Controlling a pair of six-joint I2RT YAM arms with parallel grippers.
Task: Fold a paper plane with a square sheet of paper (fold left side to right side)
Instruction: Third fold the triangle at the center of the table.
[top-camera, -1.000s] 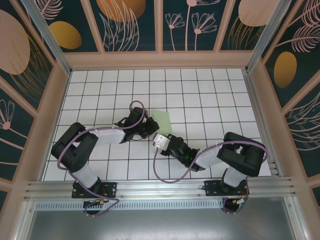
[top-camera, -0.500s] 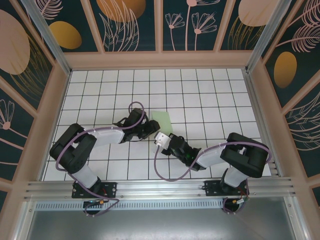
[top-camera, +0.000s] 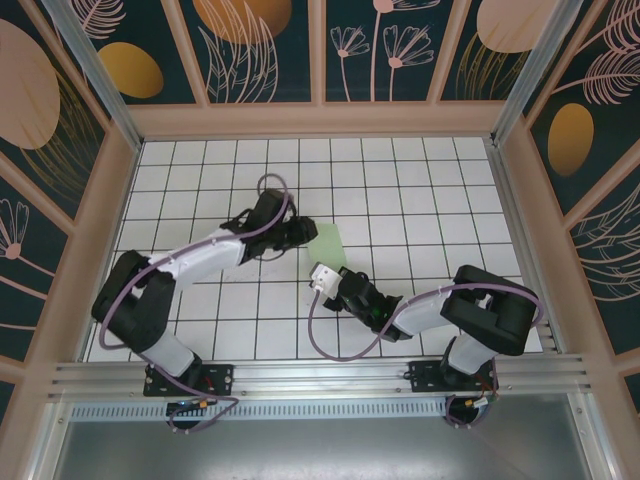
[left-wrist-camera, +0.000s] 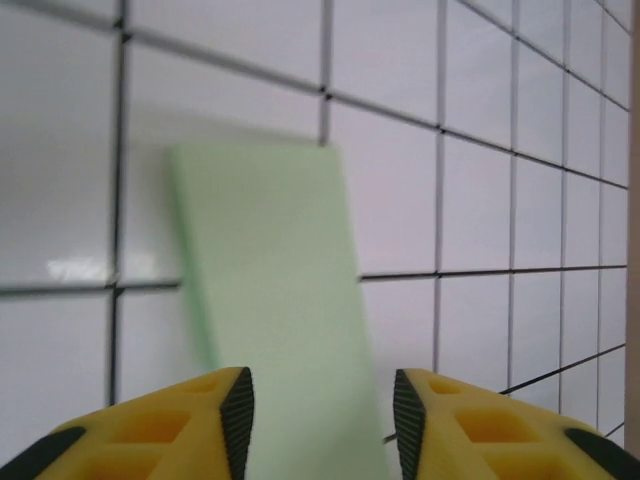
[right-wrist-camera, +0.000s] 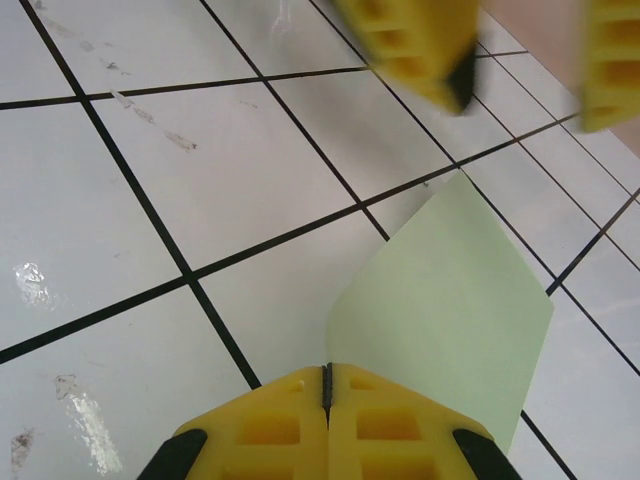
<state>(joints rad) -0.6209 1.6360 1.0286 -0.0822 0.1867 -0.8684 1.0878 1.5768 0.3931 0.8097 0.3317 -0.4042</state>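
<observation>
The pale mint-green sheet of thin paper (top-camera: 327, 240), already doubled into a narrow strip, is lying flat on the white grid-tiled bench (top-camera: 420, 190). Its near end is touching the right claw (right-wrist-camera: 327, 395) and its length is running away from that claw.

It is looking feather-light, limp and slippery on the glossy tiles, so it is probably going to slide unless pinned. A free long edge or far corner, away from the right claw, is looking like the best place to take hold, gently, since it is bound to crease and tear easily.

The right claw is sitting pressed together, its tips apparently resting on the sheet's end rather than pinching it. The left claw (left-wrist-camera: 320, 405) is standing spread just beyond the right claw, hovering well above the table at the strip's left side without gripping.

Against a second ago, the left arm is stretching farther out. The sheet and right claw are sitting where they were.
</observation>
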